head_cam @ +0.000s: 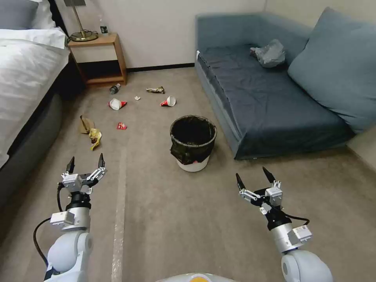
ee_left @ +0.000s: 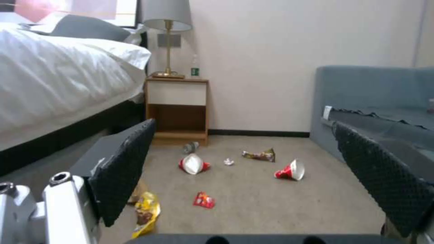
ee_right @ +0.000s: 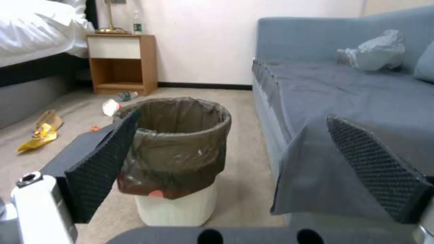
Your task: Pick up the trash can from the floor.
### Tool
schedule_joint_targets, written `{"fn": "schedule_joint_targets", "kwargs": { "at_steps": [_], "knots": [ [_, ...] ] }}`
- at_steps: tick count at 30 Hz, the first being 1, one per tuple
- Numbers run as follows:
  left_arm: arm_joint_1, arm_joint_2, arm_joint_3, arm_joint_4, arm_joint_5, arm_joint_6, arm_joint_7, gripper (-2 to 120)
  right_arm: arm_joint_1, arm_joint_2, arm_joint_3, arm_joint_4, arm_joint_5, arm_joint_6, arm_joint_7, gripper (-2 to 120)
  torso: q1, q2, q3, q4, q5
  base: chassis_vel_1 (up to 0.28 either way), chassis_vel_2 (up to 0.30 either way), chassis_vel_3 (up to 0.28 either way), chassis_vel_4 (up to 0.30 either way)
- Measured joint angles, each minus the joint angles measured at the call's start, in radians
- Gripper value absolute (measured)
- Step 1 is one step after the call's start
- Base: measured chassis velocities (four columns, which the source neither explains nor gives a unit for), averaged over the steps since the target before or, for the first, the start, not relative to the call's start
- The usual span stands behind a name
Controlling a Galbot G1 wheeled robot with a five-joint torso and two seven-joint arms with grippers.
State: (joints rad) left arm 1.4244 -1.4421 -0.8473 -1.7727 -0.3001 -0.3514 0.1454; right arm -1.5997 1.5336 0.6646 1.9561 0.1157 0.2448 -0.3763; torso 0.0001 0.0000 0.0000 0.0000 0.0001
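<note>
Trash can stands upright on the floor beside the sofa, axis vertical, ahead of and between both arms. Right end effector, fingers spread and empty, is judged the nearer; the can lies forward and to its left. Left end effector, also spread and empty, hovers farther off, toward the bed.
</note>
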Motion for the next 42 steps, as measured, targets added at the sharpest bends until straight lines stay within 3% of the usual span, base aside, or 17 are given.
{"fn": "schedule_joint_targets", "kwargs": {
  "at_steps": [32,39,42],
  "knots": [
    [-0.008,0.022,0.047,0.002,-0.006,0.016,0.015,96,0.016,-0.003,0.008,-0.021,-0.013,0.051,-0.001,100,0.000,0.000,0.000,-0.0001,-0.0002,-0.121,0.121,0.123,-0.124],
    [-0.050,0.070,0.131,-0.018,-0.170,0.009,0.029,97,0.012,-0.004,0.007,-0.017,-0.031,0.052,-0.006,100,0.000,0.000,0.000,0.0001,-0.0002,-0.023,0.033,0.032,-0.025],
    [-0.078,0.099,0.176,-0.039,-0.216,0.044,0.023,99,0.010,-0.006,0.004,-0.016,-0.036,0.053,-0.014,100,0.000,0.000,0.000,-0.0004,0.0000,0.000,0.000,0.000,0.000]
  ]
}}
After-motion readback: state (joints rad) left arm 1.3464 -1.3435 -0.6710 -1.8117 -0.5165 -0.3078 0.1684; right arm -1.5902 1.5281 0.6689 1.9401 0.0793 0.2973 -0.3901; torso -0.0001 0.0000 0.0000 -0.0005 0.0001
